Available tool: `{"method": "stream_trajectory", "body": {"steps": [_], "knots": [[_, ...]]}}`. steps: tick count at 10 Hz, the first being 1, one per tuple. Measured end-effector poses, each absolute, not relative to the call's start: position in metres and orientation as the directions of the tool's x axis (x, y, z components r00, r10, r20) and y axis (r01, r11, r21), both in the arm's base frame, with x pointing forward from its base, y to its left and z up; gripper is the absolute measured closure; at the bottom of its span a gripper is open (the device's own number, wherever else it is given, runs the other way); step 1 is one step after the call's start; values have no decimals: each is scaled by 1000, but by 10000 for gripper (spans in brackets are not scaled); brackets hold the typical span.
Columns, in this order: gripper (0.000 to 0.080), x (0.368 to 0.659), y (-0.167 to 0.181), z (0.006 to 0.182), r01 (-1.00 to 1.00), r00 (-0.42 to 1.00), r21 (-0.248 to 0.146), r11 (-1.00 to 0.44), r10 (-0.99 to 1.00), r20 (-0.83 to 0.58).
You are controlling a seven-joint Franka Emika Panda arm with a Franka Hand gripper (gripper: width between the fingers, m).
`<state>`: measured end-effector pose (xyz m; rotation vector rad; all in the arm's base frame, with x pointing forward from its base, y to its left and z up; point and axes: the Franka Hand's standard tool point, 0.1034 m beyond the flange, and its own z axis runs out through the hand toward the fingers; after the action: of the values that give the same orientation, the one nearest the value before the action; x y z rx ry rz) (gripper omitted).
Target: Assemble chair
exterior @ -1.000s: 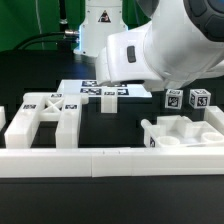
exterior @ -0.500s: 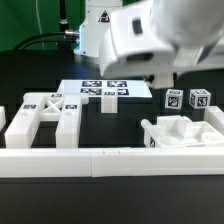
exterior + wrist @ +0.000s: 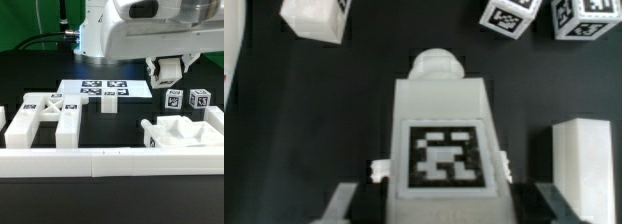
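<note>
One glossy white plastic chair post (image 3: 441, 110), bearing a square black-and-white tag and ending in a rounded peg, is pinched between the two fingers (image 3: 349, 203) of the hand (image 3: 166, 74), up in the air above the black surface (image 3: 130, 112). Two small tagged white cubes (image 3: 172, 100) stand side by side on the surface beneath it. The flat white marker board (image 3: 75, 88) lies toward the exterior view's left.

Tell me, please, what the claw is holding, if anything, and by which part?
The claw holds a white chair post by the two sides of its tagged end; its rounded peg end points away, free.
</note>
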<state>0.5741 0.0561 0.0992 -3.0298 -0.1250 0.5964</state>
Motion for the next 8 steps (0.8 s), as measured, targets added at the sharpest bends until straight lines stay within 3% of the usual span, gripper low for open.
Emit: {"method": "stream_trajectory", "body": {"steps": [2, 6, 8], "knots": [[514, 593, 72, 111, 94, 968, -64, -993, 107, -225], [514, 617, 74, 108, 154, 983, -43, -987, 149, 109], [514, 623, 74, 107, 155, 968, -30, -987, 146, 203]]}}
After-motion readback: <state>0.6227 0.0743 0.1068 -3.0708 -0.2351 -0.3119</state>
